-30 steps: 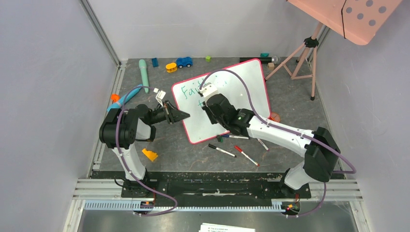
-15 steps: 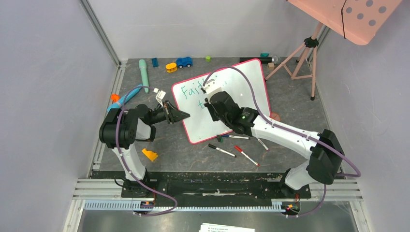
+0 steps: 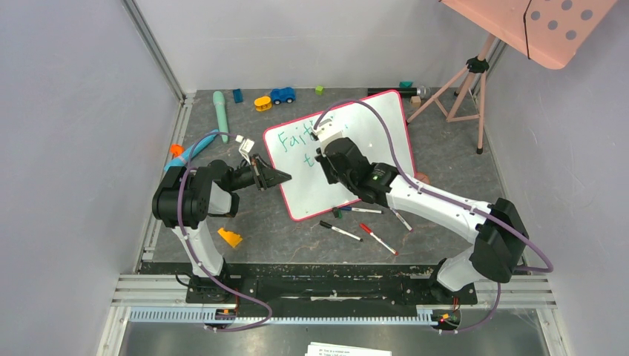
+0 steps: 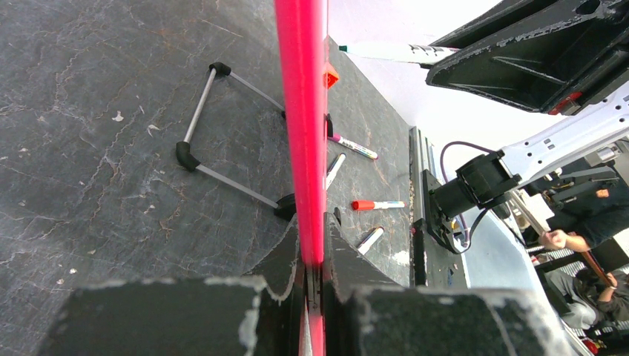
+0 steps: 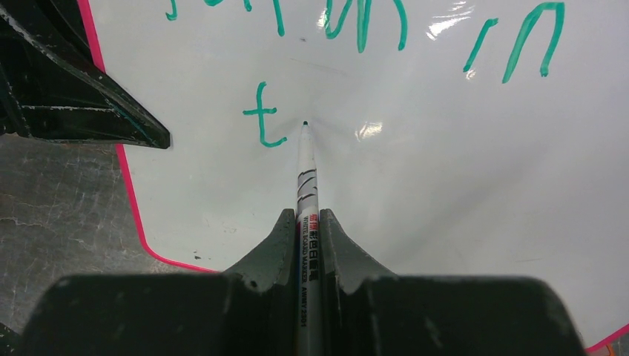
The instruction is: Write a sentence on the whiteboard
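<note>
Green handwriting on the pink-rimmed glossy white whiteboard, on the dark table with its rim clamped in the left gripper, stops at "t", so the right gripper, pinching a slim white marker tip-down beside it, likely needs the next letter's stroke.

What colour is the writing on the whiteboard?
The writing is green, clearest in the right wrist view.

On counter, whiteboard, left rim in left end effector. Over it, right end effector with marker, tip under sentence. Pens before board, toys behind.
</note>
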Available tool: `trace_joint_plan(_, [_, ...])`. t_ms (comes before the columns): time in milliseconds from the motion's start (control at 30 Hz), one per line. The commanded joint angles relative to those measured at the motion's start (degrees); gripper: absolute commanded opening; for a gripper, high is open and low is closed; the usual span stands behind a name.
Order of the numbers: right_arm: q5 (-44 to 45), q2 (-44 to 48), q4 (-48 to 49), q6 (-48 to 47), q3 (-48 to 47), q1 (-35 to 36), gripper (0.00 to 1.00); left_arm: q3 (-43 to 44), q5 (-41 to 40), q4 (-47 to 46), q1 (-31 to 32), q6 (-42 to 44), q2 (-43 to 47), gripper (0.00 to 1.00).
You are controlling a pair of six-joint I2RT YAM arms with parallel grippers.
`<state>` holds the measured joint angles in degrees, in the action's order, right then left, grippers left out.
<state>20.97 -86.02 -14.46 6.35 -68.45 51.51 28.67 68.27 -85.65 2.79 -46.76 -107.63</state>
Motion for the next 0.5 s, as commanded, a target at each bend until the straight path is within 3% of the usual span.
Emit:
trace_joint_plan(0, [-0.59,-0.15,1.98,-0.81,-3.08,-0.21,0.0,-0.3,6.71,-3.56,1.61,6.75,-1.02,0.02])
trace_joint_plan(467, [0.12,-1.62,1.94,-0.87,-3.76,-0.66,0.0,-0.44,6.7,-3.56,1.63,6.81,-1.0,0.02])
